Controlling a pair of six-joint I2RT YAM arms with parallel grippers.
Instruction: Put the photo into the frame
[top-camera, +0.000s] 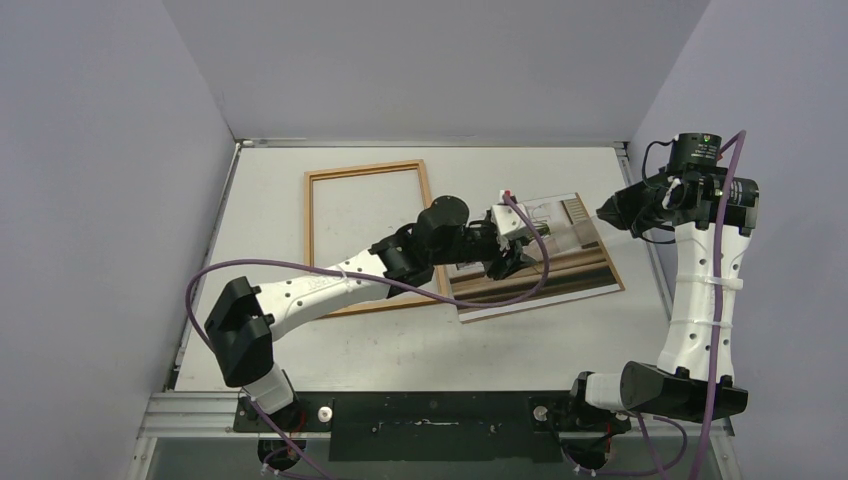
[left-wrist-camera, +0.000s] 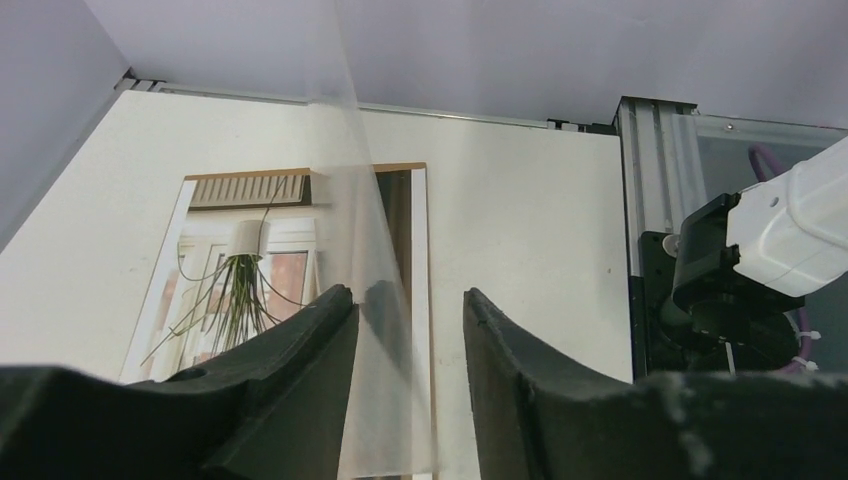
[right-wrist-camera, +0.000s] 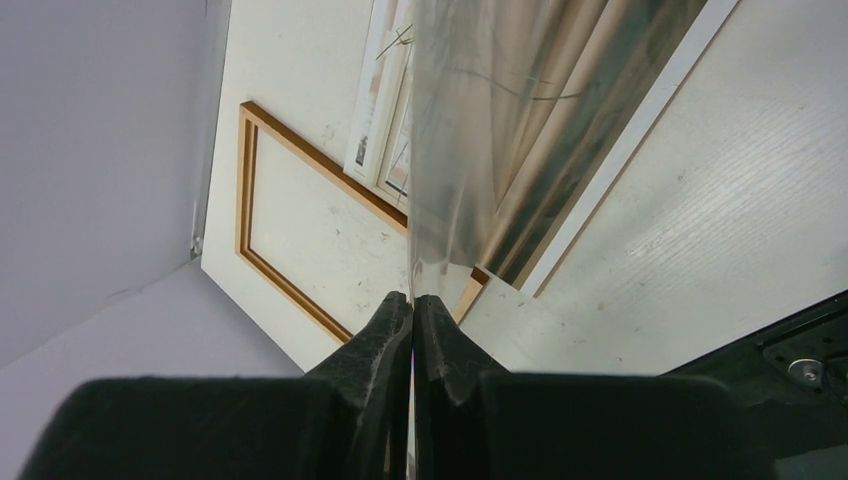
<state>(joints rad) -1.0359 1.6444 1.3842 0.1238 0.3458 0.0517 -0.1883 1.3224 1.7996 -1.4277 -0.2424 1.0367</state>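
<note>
A: Found frame (top-camera: 309, 240) flat toward far-left corner, left gripper (left-wrist-camera: 408, 294) partly open about a raised clear sheet (left-wrist-camera: 345, 180).
B: Saw photo (top-camera: 560, 275) face up mid-counter, just beside frame, right gripper (right-wrist-camera: 412, 300) clamped on sheet's edge.

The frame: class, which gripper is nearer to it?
Left. The left gripper hangs over the photo, just right of the frame. The right gripper, shut on a clear sheet, is by the photo's right edge, farther off.

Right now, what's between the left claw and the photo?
A clear sheet, passing between the left gripper's open fingers and across the photo behind; the left wrist view shows it.
</note>
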